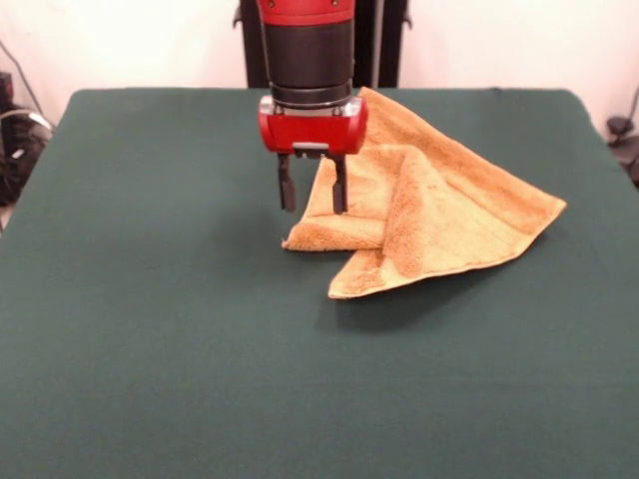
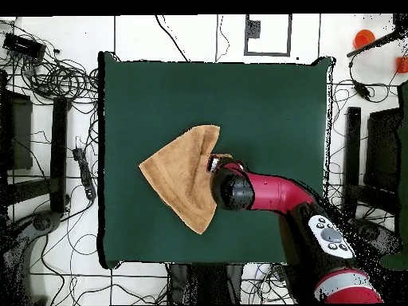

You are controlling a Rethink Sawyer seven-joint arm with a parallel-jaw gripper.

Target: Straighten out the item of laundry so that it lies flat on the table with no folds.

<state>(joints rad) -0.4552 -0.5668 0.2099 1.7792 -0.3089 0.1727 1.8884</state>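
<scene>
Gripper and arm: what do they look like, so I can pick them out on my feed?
The gripper has a glossy red rounded block body with two short, thin black fingers. Above it sits a black cylindrical wrist, then a red section. From overhead, the arm is red with black joints and a grey oval button panel.

Golden-tan towel [image 1: 439, 215] folded over (rough triangle), on green table [image 1: 150, 329].

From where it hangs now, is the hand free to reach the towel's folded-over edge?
Probably yes: the open hand hangs right at the towel's folded edge, with nothing between them.
</scene>
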